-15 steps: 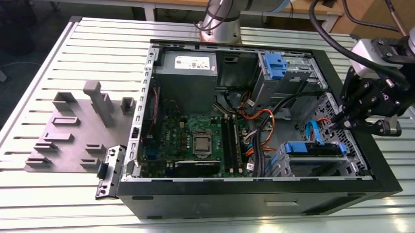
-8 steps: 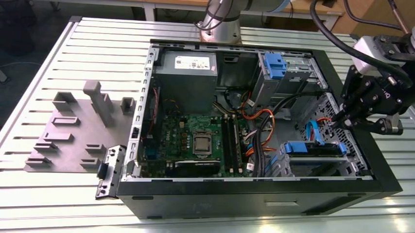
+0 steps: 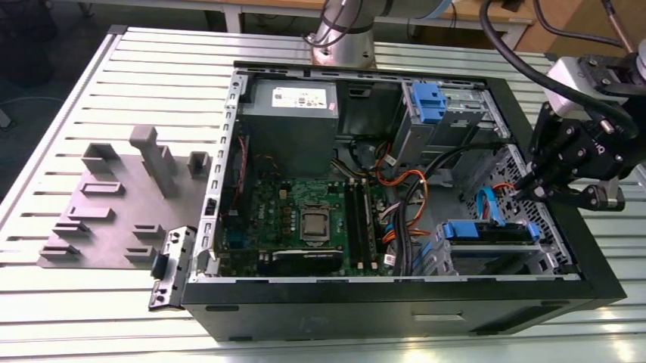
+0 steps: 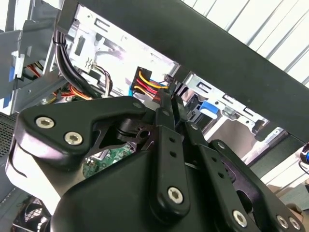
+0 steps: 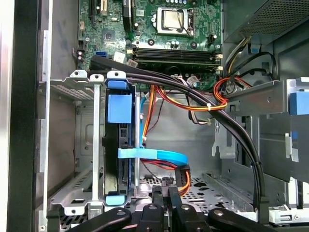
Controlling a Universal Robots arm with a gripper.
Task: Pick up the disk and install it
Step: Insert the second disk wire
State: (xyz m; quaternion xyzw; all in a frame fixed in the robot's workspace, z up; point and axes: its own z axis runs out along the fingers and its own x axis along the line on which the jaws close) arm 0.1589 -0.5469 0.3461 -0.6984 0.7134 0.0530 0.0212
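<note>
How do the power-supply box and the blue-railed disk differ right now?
The box is larger, the disk slimmer. The box is grey with a white sticker, the disk blue-railed. The box sits far from the claw, the disk close by. Both are inside the case.

disk (image 3: 489, 231) in drive cage (image 3: 474, 261), inside computer case (image 3: 404, 302)

The hand (image 3: 543, 190) is matte black, built of angular linkage bars fastened with silver screws (image 4: 175, 195). Thick black cables (image 3: 525, 68) loop overhead toward a silver-grey arm column (image 3: 343, 34) at 12 o'clock.
</note>
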